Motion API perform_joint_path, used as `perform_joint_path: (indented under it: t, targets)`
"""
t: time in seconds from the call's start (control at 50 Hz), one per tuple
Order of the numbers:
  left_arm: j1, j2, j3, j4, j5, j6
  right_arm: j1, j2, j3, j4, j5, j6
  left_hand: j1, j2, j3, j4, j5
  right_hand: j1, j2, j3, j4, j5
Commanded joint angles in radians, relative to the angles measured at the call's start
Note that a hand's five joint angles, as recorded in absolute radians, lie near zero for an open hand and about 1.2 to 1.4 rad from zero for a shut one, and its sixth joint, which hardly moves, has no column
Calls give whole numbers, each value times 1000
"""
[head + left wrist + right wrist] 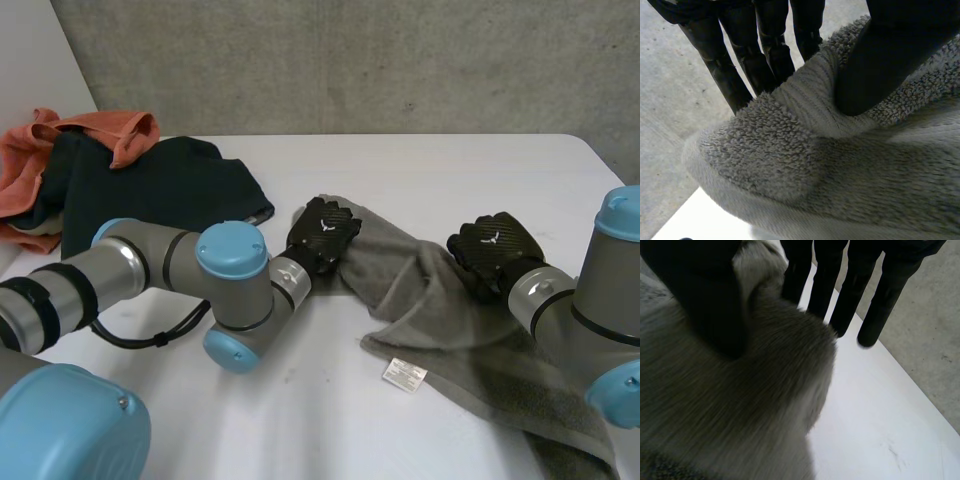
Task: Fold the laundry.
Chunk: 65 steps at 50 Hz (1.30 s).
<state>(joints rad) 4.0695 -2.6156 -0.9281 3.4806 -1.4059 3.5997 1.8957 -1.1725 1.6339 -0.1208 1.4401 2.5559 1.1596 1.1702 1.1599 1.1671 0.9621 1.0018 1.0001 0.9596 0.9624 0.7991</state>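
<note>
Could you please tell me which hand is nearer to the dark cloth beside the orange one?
Left. The left hand pinches the grey towel at its end, just beside the dark cloth. The right hand pinches the same towel farther along, away from it.

White table [450, 170], near-bare; grey concrete wall [350, 60] behind it.

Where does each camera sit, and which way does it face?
Head view: between and behind the arms, looking down at the white table; shows both arms, left hand and right hand.
Left wrist view: on the left wrist, along the palm; fingers and thumb pinch the grey towel.
Right wrist view: on the right wrist, likewise pinching it.
All share the grey towel.
</note>
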Motion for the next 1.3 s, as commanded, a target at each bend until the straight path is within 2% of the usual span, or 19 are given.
perform_joint_path:
  t: [0.02, 0.08, 0.1, 0.2, 0.32, 0.4, 0.44, 0.52, 0.6, 0.64, 0.78, 0.84, 0.9, 0.92, 1.06, 1.12, 1.22, 1.24, 1.3]
  targets:
    - [-9, 52, 12, -3, -76, 4, -9, 7, -28, -7, 5, 9, 237, 226, 236, 229, 260, 395, 396, 437, 434, 423]
    - [-3, 144, -24, -5, -116, 7, -23, -68, -51, 13, 8, 9, 237, 226, 236, 229, 260, 395, 396, 437, 434, 423]
    - [3, 229, -72, -5, -140, 5, -33, -105, -55, 19, 6, 13, 237, 226, 236, 229, 260, 395, 396, 437, 434, 423]
    - [38, 472, -225, -5, -154, -1, -124, -255, -103, 93, 0, 21, 237, 226, 236, 229, 260, 395, 396, 437, 434, 423]
    - [74, 747, -427, -5, -150, -7, -165, -285, -227, 257, -13, 27, 237, 226, 236, 229, 260, 395, 396, 437, 434, 423]
    - [68, 834, -527, -11, -150, -9, -165, -280, -267, 294, -49, 32, 237, 226, 236, 229, 260, 395, 396, 437, 434, 423]
    - [66, 850, -563, -12, -150, -9, -165, -268, -272, 294, -75, 32, 237, 226, 236, 229, 260, 395, 396, 437, 434, 423]
    - [58, 853, -623, -12, -151, -12, -159, -111, -282, 293, -171, 30, 237, 226, 236, 229, 260, 395, 396, 437, 434, 423]
    - [39, 809, -643, -14, -160, -24, -156, -15, -299, 248, -202, 30, 237, 226, 236, 229, 260, 108, 110, 151, 148, 137]
    - [37, 761, -630, -21, -163, -29, -155, 8, -318, 219, -164, 35, 237, 226, 236, 229, 260, -99, -97, -57, -60, -71]
    - [55, 712, -587, -26, -218, -30, -80, -3, -254, 265, 32, 98, 237, 226, 236, 229, 260, -388, -386, -345, -348, -359]
    - [68, 710, -577, -26, -238, -29, -55, -26, -200, 320, 56, 161, 237, 226, 236, 229, 260, -526, -524, -484, -487, -498]
    - [94, 709, -575, -29, -240, -32, -33, -49, -123, 345, 42, 277, 237, 226, 236, 229, 260, -617, -615, -575, -578, -589]
    - [98, 709, -578, -29, -240, -32, -24, -49, -91, 320, 30, 364, 237, 226, 236, 229, 260, -661, -659, -619, -622, -633]
    - [91, 710, -594, -31, -240, -33, 42, -3, -83, 225, -59, 691, 237, 226, 236, 229, 260, -658, -657, -616, -619, -630]
    - [91, 723, -600, -32, -242, -41, 77, 94, -144, 205, -64, 768, 237, 226, 236, 229, 260, -653, -651, -610, -613, -624]
    - [95, 746, -615, -32, -240, -62, 138, 226, -244, 181, -58, 805, 237, 226, 236, 229, 260, -562, -560, -520, -523, -534]
    - [97, 753, -617, -32, -240, -64, 146, 243, -259, 176, -55, 799, 237, 226, 236, 229, 260, -489, -487, -447, -450, -461]
    - [100, 773, -624, -32, -242, -65, 155, 298, -308, 165, -9, 779, 237, 226, 236, 229, 260, 127, 128, 169, 166, 155]
